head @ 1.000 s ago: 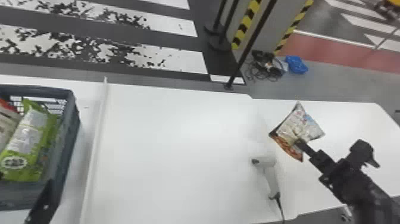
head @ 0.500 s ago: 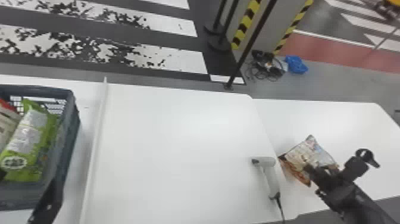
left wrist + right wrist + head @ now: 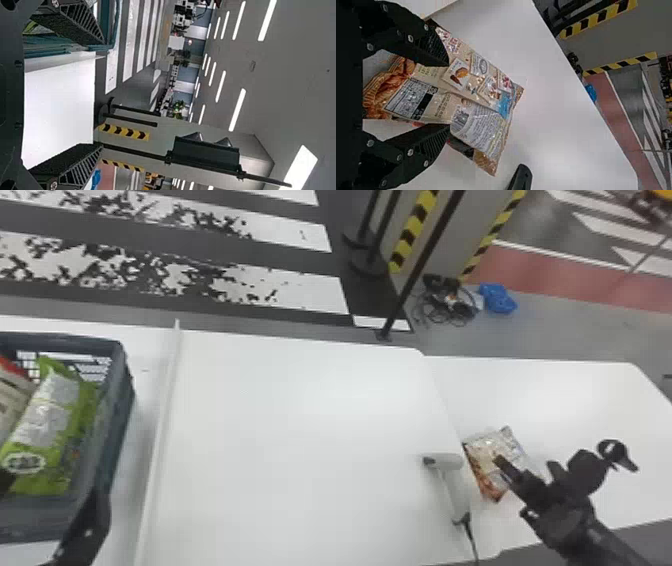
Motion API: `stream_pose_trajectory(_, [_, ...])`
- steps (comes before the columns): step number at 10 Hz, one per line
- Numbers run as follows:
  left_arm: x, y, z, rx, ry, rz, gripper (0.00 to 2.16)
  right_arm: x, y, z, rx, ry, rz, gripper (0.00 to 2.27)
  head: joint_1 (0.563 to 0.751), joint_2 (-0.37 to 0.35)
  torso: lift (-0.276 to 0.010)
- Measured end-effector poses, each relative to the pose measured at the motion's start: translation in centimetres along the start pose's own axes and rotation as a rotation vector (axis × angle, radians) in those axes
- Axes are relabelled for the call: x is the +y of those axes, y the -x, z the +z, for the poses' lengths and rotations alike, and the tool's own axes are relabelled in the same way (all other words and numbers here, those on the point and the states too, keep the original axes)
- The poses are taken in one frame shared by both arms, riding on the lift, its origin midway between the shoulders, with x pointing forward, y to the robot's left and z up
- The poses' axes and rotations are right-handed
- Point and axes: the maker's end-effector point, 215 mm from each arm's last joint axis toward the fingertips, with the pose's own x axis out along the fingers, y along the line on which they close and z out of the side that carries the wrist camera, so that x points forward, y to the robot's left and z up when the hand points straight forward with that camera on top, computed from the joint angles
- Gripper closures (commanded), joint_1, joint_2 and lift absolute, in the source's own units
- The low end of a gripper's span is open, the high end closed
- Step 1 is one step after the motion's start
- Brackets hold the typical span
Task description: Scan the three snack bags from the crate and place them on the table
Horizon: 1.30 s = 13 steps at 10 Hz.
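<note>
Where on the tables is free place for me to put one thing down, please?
The widest bare patch: the middle table, between ridge and scanner. Another: the right table, between the bag and the far edge. Crowded: around the bag, with the scanner beside it and the right pincer at it, and inside the crate.

White tables side by side
Crate at left; at right, scanner near a bag apparently lying flat.
</note>
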Motion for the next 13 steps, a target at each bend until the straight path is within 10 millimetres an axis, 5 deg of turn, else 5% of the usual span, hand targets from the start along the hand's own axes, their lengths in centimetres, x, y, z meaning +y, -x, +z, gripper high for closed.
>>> stream_pose_trajectory(2, [-0.2,-0.2,-0.6,0.025,0.007,0.003,0.07,2.9,3.6,1.9,-0.085,0.024,0.1,0.05,0.695,-0.35,-0.037])
stream_pose_trajectory(4, [-0.5,-0.5,-0.6,0.026,0.007,0.0,0.07,8.2,9.8,1.5,-0.145,0.085,0.259,0.05,0.695,-0.35,-0.037])
stream_pose_trajectory(10, [-1.8,-1.4,-1.7,0.065,0.017,-0.001,0.07,25.4,23.6,-6.1,-0.269,0.26,0.653,0.06,0.695,-0.35,-0.037])
stream_pose_trajectory(12, [-2.0,-1.4,-1.9,0.069,0.01,-0.008,0.07,30.3,29.3,-7.7,-0.47,0.338,0.756,0.07,0.695,-0.234,-0.037])
stream_pose_trajectory(13, [-2.1,-1.4,-2.1,0.077,0.012,-0.008,0.07,31.2,31.3,-8.9,-0.517,0.325,0.79,0.07,0.695,-0.213,-0.037])
